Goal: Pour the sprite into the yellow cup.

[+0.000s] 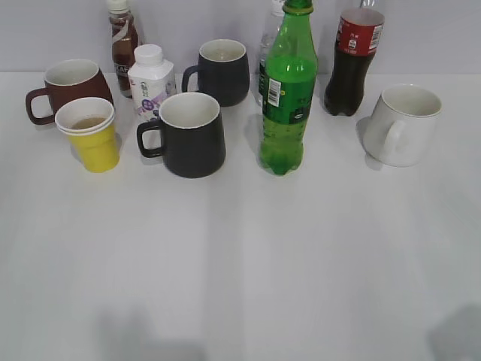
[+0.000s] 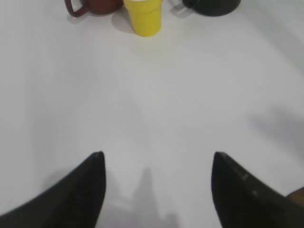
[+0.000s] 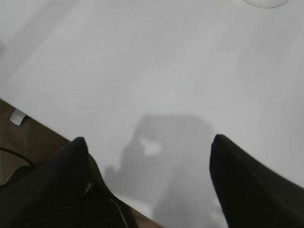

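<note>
The sprite (image 1: 285, 98), a tall green bottle with a green label and white barcode patch, stands upright at the middle back of the white table. The yellow cup (image 1: 91, 135) stands at the left, in front of a brown-red mug (image 1: 71, 86), with some liquid in it; it also shows at the top of the left wrist view (image 2: 144, 16). My left gripper (image 2: 157, 156) is open and empty above bare table, well in front of the cup. My right gripper (image 3: 148, 141) is open and empty over the table's near edge. Neither gripper shows in the exterior view.
Two dark mugs (image 1: 189, 134) (image 1: 222, 71), a white milk bottle (image 1: 150, 79), a brown drink bottle (image 1: 122, 41), a clear bottle (image 1: 269, 45), a cola bottle (image 1: 355, 60) and a white mug (image 1: 403, 124) stand along the back. The table edge (image 3: 52, 130) shows in the right wrist view.
</note>
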